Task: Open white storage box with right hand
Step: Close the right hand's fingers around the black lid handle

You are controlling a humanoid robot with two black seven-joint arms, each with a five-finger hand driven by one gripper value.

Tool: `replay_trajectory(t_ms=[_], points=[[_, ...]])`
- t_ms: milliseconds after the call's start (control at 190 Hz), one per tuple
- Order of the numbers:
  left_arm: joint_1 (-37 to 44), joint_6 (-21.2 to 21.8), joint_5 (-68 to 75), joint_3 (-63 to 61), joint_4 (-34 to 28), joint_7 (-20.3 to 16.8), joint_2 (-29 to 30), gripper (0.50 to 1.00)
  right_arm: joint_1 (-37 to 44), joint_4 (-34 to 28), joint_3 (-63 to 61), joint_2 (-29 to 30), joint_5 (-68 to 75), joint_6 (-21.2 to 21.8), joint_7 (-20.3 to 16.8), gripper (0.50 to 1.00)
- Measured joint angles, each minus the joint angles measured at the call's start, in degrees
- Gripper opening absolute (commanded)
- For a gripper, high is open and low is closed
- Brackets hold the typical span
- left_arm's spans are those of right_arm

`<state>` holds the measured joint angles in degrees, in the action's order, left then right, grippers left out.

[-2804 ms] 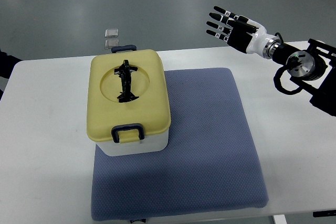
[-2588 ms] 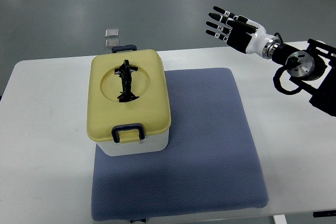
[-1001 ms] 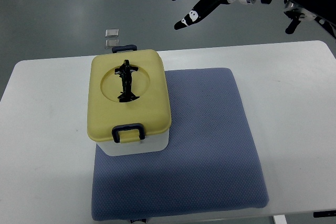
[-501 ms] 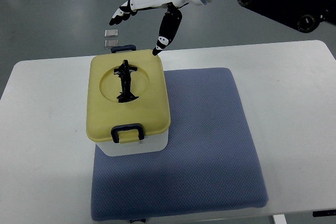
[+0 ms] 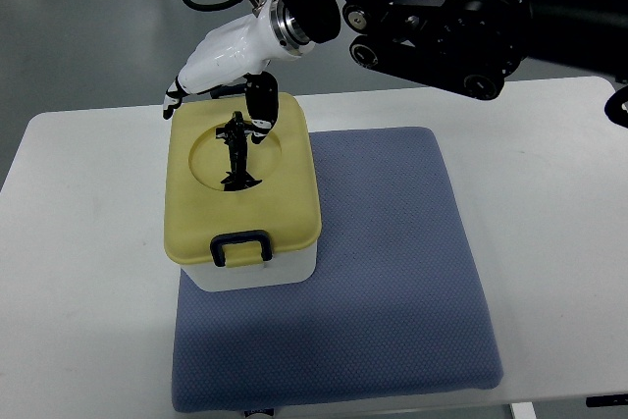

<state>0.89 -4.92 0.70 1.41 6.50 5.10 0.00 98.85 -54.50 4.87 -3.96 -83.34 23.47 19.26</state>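
A big white flat bench (image 5: 88, 272) holds a soft blue-grey square mat (image 5: 392, 272). At the mat's 10 o'clock corner sits the white plastic storage box (image 5: 257, 270) with its pale yellow lid (image 5: 240, 179) shut. A small dark blue latch (image 5: 241, 245) shows at the lid's 6 o'clock edge. The right hand (image 5: 221, 66) hangs over the lid's 12 o'clock edge, fingers spread, holding nothing. I think the latches must come loose first, then the lid can lift up slowly.
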Motion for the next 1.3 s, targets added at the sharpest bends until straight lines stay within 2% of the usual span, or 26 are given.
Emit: replay_trajectory(t_ms=[174, 822, 1012, 1186, 1302], points=[[0.0, 0.0, 0.0, 0.0, 0.0, 0.0, 0.0, 1.000, 0.0, 0.2, 1.7, 0.4, -0.9, -1.2, 0.0, 0.921], [0.0, 0.0, 0.0, 0.0, 0.0, 0.0, 0.0, 1.000, -1.2, 1.9, 2.1, 2.2, -1.2, -1.5, -0.3, 0.901], [0.0, 0.0, 0.0, 0.0, 0.0, 0.0, 0.0, 1.000, -1.6, 2.1, 2.2, 2.5, -1.2, -1.9, -0.3, 0.834], [0.0, 0.0, 0.0, 0.0, 0.0, 0.0, 0.0, 1.000, -2.0, 2.1, 2.2, 2.6, -1.3, -1.9, -0.3, 0.815], [0.0, 0.0, 0.0, 0.0, 0.0, 0.0, 0.0, 1.000, -2.2, 2.1, 2.2, 2.6, -1.5, -1.9, -0.3, 0.772]])
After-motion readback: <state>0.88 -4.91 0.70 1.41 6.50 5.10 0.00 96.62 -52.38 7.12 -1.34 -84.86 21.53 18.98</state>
